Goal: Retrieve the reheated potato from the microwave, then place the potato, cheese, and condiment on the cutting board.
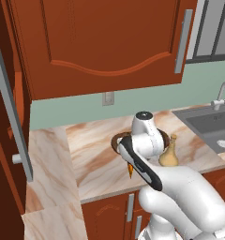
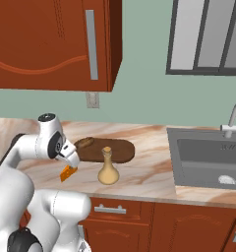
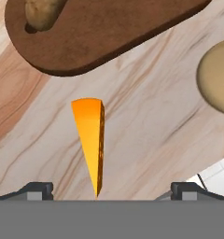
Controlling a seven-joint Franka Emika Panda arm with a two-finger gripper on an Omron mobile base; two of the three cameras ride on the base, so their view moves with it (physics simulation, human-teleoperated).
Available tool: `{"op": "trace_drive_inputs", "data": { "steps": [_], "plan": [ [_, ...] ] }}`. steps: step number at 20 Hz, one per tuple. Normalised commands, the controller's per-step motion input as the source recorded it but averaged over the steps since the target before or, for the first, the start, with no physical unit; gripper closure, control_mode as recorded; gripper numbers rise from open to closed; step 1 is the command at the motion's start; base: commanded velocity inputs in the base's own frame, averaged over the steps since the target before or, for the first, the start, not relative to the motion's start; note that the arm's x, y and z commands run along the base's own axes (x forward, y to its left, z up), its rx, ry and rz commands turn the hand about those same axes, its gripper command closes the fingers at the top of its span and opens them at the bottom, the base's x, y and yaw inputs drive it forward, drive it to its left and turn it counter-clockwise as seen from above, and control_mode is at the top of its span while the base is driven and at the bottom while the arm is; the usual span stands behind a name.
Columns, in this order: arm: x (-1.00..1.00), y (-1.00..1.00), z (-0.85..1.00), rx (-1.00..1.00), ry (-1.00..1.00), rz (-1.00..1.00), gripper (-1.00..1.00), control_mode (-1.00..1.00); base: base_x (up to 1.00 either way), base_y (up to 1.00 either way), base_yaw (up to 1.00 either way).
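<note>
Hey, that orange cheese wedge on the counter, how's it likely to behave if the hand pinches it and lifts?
The cheese looks like a rigid, thin wedge, so it probably won't flop. It tapers to a sharp point, so a pinch near the tip may slip; the wider end seems safer. It lies flat on the counter, so it's unlikely to roll.

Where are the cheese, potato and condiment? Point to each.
cheese (image 3: 89,135), hand view, middle of the wedge.
potato (image 3: 41,11), hand view, its lower half.
condiment (image 2: 108,173), right base view, its rounded base.
</note>
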Motion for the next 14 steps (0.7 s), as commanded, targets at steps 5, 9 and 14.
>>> {"op": "trace_drive_inputs", "data": {
  "steps": [5, 9, 14],
  "plan": [
    [0.00, 0.03, -0.11, 0.00, 0.01, 0.00, -1.00, -1.00, 0.00, 0.00, 0.00],
    [0.04, 0.02, -0.08, 0.00, 0.05, -0.01, -1.00, -1.00, 0.00, 0.00, 0.00],
    [0.02, 0.00, -0.05, 0.00, 0.08, -0.01, -1.00, -1.00, 0.00, 0.00, 0.00]
  ]
}}
